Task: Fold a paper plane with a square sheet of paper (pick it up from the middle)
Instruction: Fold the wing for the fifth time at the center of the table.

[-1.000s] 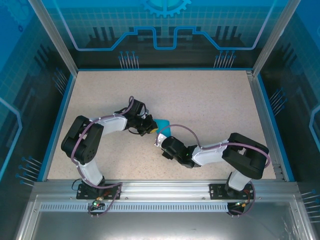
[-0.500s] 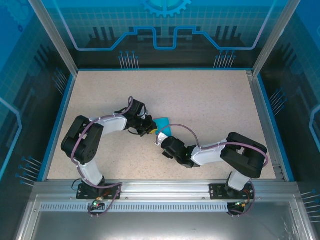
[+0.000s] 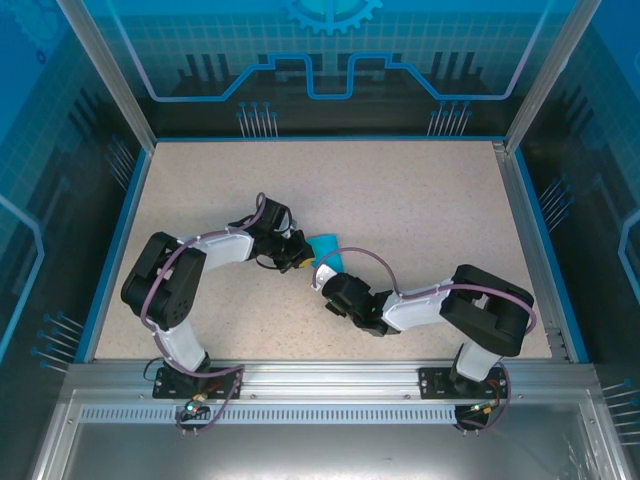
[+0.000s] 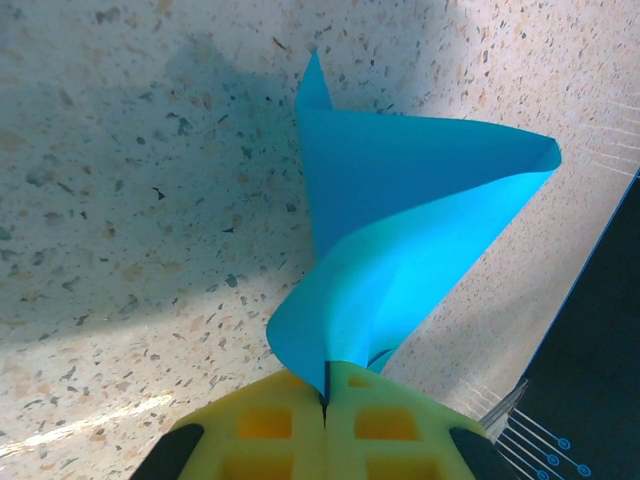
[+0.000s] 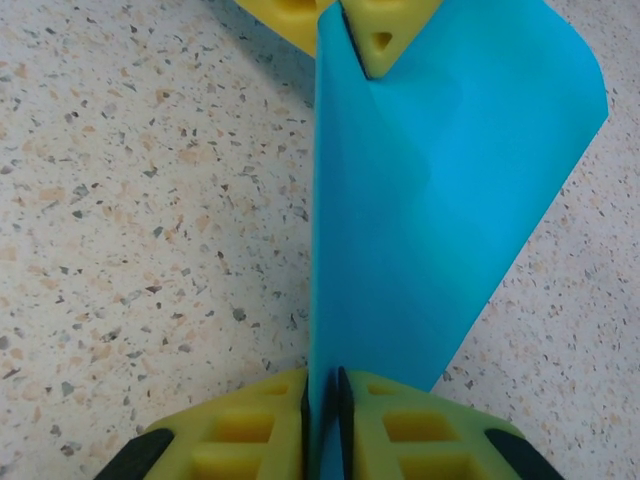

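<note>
Left gripper [image 4: 325, 400] pinches paper over table, right gripper [image 5: 323, 388] part open around it.

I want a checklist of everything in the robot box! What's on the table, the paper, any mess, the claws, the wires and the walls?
Surface: speckled beige table, flat.
Job's things: cyan sheet of paper, curled and partly folded, pinched by the left gripper.
Clutter: nothing seen.
Grippers: left gripper shut on the sheet of paper; right gripper part open around it.
Cables: purple cables loop along both arms.
Surroundings: blue panelled walls; metal rail at the near edge.
</note>
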`<state>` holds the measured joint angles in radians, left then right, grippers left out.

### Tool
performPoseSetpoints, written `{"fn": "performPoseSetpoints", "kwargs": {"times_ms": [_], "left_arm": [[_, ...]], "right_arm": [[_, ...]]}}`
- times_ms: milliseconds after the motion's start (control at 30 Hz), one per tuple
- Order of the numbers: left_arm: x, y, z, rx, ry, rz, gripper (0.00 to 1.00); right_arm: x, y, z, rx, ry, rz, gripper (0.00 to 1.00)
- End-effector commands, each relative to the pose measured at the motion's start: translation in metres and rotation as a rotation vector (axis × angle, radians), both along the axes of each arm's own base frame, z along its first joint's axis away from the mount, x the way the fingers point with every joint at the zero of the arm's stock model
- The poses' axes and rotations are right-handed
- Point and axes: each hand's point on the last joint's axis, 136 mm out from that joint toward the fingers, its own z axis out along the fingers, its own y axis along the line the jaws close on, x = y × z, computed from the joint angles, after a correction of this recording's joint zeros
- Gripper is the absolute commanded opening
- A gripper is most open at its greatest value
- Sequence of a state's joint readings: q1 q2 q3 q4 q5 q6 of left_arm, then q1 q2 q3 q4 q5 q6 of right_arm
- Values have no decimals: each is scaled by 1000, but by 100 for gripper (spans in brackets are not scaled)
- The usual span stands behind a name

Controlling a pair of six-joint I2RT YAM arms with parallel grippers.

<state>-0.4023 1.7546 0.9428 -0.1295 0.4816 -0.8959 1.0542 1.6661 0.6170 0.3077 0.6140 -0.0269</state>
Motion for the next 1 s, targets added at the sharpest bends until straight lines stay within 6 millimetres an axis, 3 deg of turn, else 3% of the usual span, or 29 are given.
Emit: {"fn": "performPoseSetpoints", "kwargs": {"times_ms": [0, 267, 567, 633, 733, 867, 967], "left_arm": [[-3, 0, 10, 5, -2, -1, 4], [-2, -1, 9, 6, -2, -5, 5], [0, -2, 14, 3, -13, -9, 15], [0, 0, 16, 14, -16, -6, 24], [1, 6, 22, 51, -35, 4, 30], [1, 19, 29, 120, -63, 35, 48], [1, 18, 33, 110, -72, 25, 58]], "right_arm": [[3, 3, 4, 9, -23, -18, 17], [5, 2, 5, 3, -33, -28, 19], [9, -3, 10, 27, -38, -69, 0], [9, -3, 11, 60, -12, -71, 0], [8, -1, 17, 138, 36, -57, 0], [4, 3, 25, 285, 151, -13, 0], [2, 4, 28, 349, 202, 15, 0]]}}
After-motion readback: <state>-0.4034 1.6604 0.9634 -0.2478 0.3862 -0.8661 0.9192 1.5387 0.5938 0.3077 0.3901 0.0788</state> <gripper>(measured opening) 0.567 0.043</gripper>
